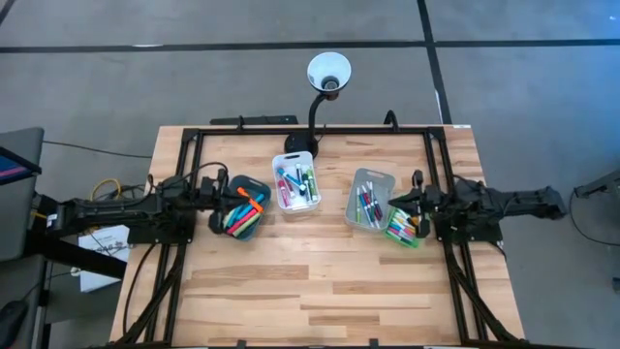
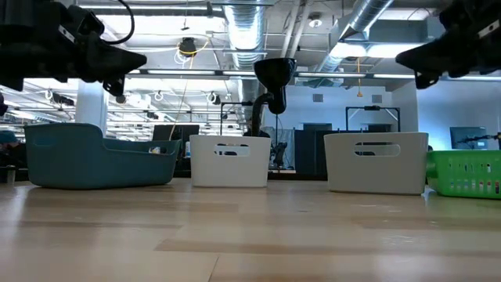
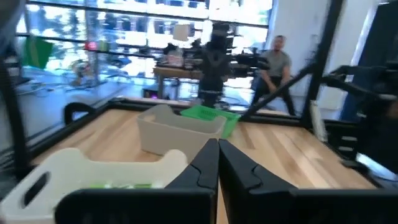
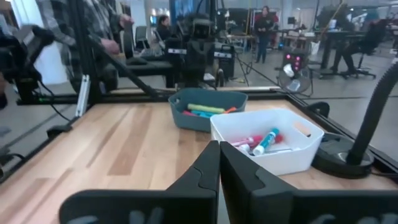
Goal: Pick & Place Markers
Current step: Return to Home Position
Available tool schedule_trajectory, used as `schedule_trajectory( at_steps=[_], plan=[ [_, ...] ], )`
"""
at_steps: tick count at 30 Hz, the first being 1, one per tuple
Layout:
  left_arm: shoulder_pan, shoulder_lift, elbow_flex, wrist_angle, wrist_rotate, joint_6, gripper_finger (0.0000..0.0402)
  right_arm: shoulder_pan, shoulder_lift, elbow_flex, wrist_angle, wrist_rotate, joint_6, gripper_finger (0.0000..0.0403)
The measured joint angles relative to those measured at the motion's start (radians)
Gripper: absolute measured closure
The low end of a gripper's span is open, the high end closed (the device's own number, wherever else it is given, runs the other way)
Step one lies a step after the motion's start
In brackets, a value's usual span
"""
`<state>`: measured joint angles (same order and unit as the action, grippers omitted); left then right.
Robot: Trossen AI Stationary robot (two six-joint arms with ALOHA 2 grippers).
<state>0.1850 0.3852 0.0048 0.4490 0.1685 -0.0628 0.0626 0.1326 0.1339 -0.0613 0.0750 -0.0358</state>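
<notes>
Markers lie in four small bins in a row across the table: a teal bin point(image 1: 244, 209), a white bin point(image 1: 295, 181), a grey bin point(image 1: 369, 198) and a green bin point(image 1: 405, 230). In the right wrist view, pink and blue markers point(image 4: 264, 142) show in the white bin. My left gripper point(image 1: 221, 197) hangs shut and level above the teal bin's left end, holding nothing. My right gripper point(image 1: 405, 206) hangs shut and level by the grey and green bins, also holding nothing. Their shut fingertips show in the wrist views, left point(image 3: 217, 146) and right point(image 4: 219, 146).
A black gooseneck lamp point(image 1: 327, 76) stands at the table's far edge behind the white bin. A black frame point(image 1: 194, 136) runs around the work area. Bare wood point(image 1: 310, 291) lies between the bins and the near edge. People show in the room beyond.
</notes>
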Motion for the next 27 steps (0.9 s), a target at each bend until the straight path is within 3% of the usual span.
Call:
schedule_trajectory(
  at_steps=[6,11,18,27],
  plan=[
    [0.0,-0.018,0.0,0.009,0.067,0.037,0.0397,0.02,-0.131,-0.071,-0.012,-0.001,-0.014,0.04],
    [0.0,-0.031,0.0,0.009,0.067,0.038,0.0397,0.018,-0.116,-0.119,0.072,-0.007,-0.04,0.0402],
    [0.0,-0.014,0.0,0.009,0.065,-0.075,0.0392,0.013,-0.114,-0.12,0.073,0.009,-0.043,0.0402],
    [0.0,-0.009,0.0,0.009,0.065,-0.084,0.0394,0.013,-0.114,-0.12,0.072,0.006,-0.043,0.0402]
  ],
)
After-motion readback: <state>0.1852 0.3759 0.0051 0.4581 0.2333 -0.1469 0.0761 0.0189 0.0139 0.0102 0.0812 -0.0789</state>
